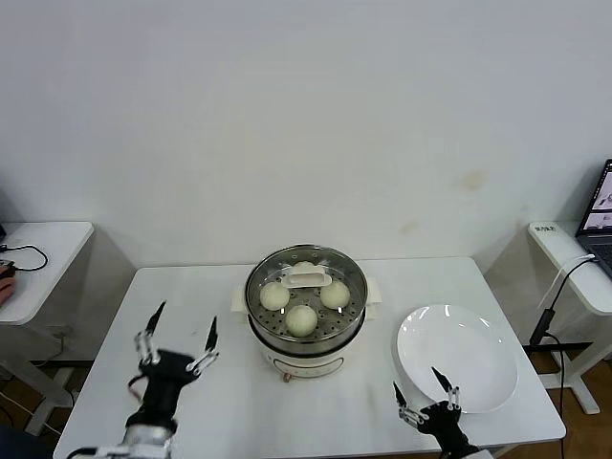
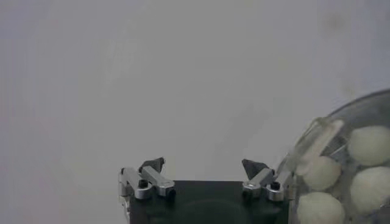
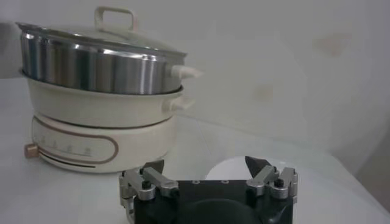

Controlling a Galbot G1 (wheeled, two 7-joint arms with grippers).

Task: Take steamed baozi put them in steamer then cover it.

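Nearest the robot, the left tool (image 1: pixel 179 337) hovers high and the right tool (image 1: pixel 424 389) low over the desk (image 1: pixel 220 411), both spread wide and holding nothing. The steamer (image 1: pixel 306 330) sits at about two o'clock from the left tool, which looks nearer, and eleven o'clock from the right. The cover (image 1: pixel 306 292) already rests on it, handle crosswise, with four pale, round steamed baozi (image 1: pixel 301 319) inside, so the task looks finished.

The head view looks forward and steeply down from above the table (image 1: pixel 220 287), taking in the steamer (image 1: pixel 306 316) at centre, both grippers at the near edge and the plain wall beyond. The left wrist view sits close behind its own fingers (image 2: pixel 152 165), facing the bare wall with the steamer at the frame's edge. The right wrist view looks low and level across the table, close to the steamer, which all three views share.
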